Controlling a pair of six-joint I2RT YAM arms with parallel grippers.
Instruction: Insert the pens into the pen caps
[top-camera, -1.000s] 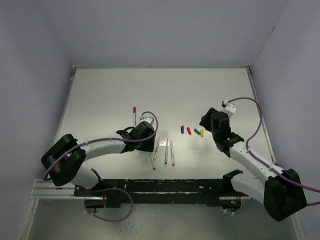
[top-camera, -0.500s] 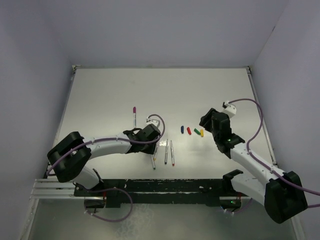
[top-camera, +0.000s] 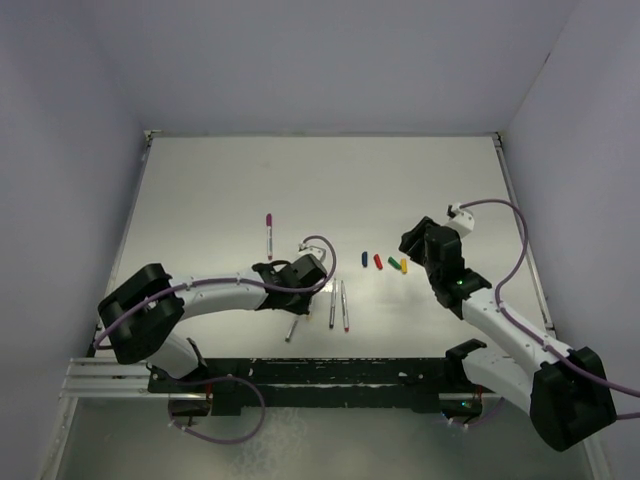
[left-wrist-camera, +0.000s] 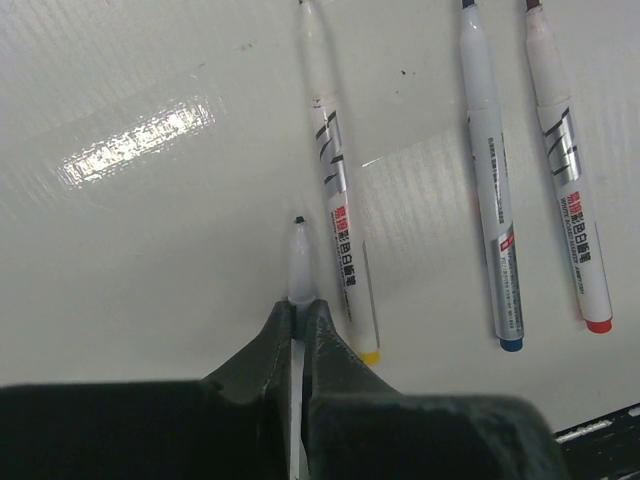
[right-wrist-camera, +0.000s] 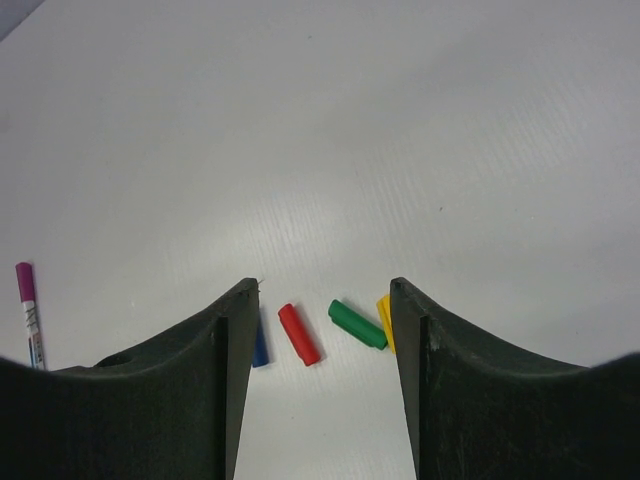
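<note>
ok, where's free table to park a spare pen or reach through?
Free: the far half of the table, beyond the purple pen and caps; also the strip left of the purple pen. Crowded: the centre, where loose pens and caps sit between the left gripper, with its held pen, and the right gripper.

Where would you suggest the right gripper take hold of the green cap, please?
I'd grip the green cap across its middle, coming straight down, with the open right gripper turned so its fingers close on the long sides. It lies flat and slanted, the yellow cap crowds one end, and the red cap lies clear of it.
</note>
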